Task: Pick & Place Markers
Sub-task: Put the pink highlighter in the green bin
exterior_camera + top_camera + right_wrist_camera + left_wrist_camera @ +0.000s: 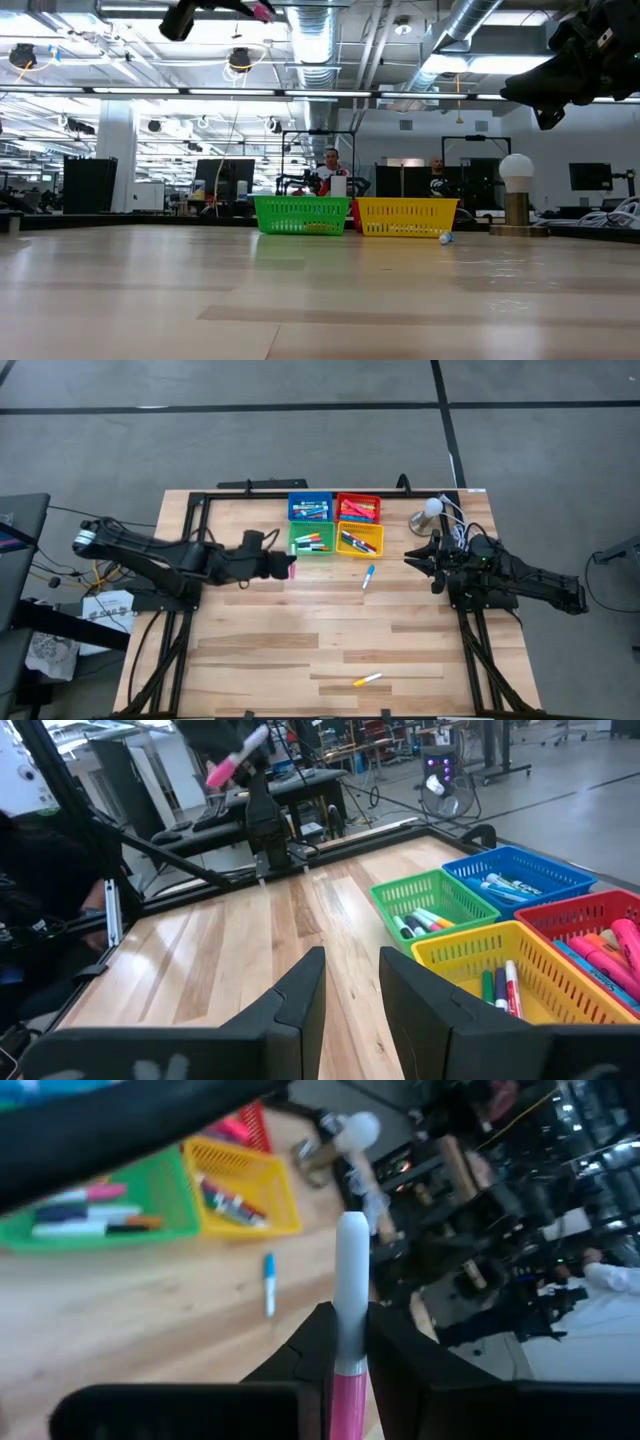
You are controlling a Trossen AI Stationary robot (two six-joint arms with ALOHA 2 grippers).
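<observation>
A pink marker point(350, 1295) is being gripped by the closed left gripper point(287, 566), held above the table point(270, 650) just beside the green tray point(299, 550). More markers are being held in the four trays: green, blue point(310, 507), red point(357, 499) and yellow point(360, 542). A blue marker point(368, 576) is lying on the table just in front of the yellow tray, and a yellow marker point(367, 680) is lying near the front edge, well apart. The right gripper point(418, 557) is being held beside the yellow tray, its fingers point(300, 990) slightly parted and empty. A lamp point(428, 512) is standing behind it.
</observation>
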